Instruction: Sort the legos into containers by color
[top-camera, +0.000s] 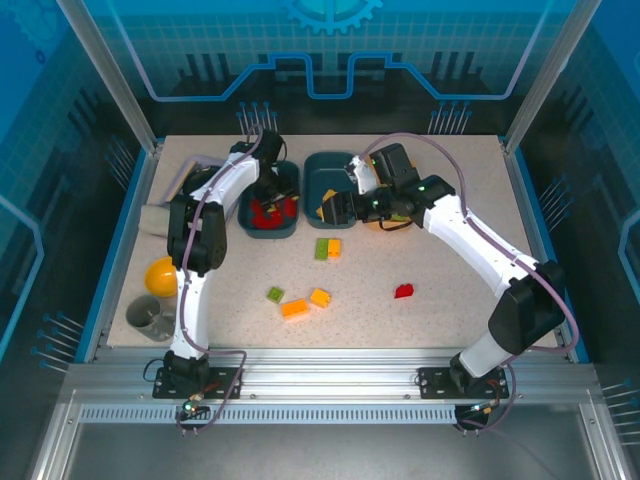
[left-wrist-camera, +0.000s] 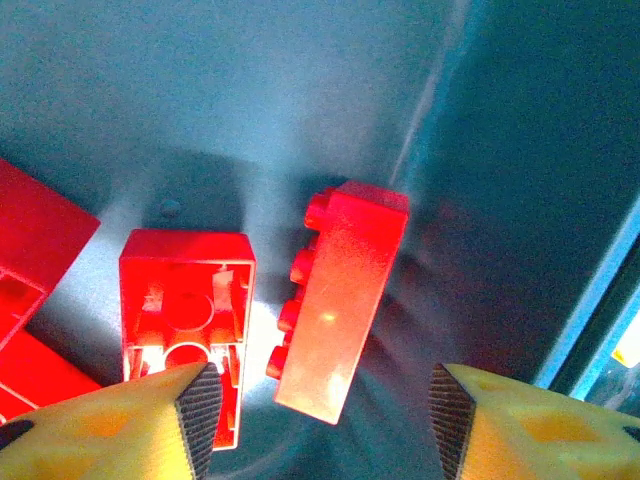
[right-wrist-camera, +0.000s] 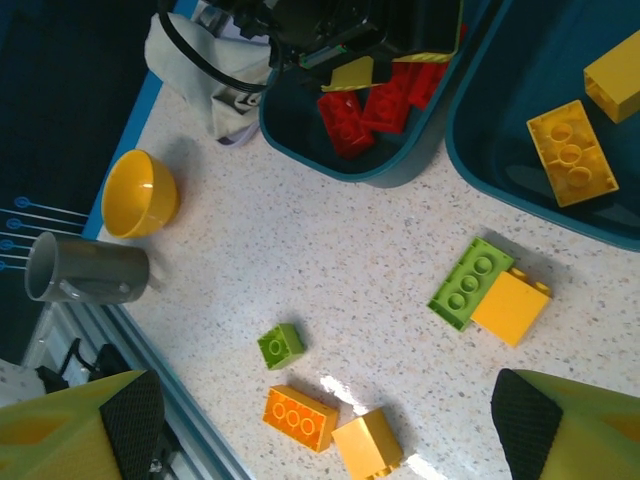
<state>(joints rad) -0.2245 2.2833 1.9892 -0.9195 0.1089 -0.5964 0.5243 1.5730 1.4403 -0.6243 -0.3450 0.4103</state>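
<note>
Left gripper (left-wrist-camera: 322, 408) hangs inside the dark teal tub (top-camera: 270, 235) at upper left of the top view, jaws apart. A red brick (left-wrist-camera: 340, 300) lies on its side between the spread fingertips, touching neither. Light, rigid, slick plastic – pinch the flat long sides, not the studs. Right gripper (right-wrist-camera: 328, 412), spread wide and empty, hovers above the right-hand teal tub – arm arching in from lower right.

Speckled table (top-camera: 420, 325). Two teal tubs (top-camera: 322, 170) at 12; loose bricks (top-camera: 295, 308) at 6; yellow bowl (top-camera: 160, 275), grey cup (top-camera: 148, 318) at 8.
</note>
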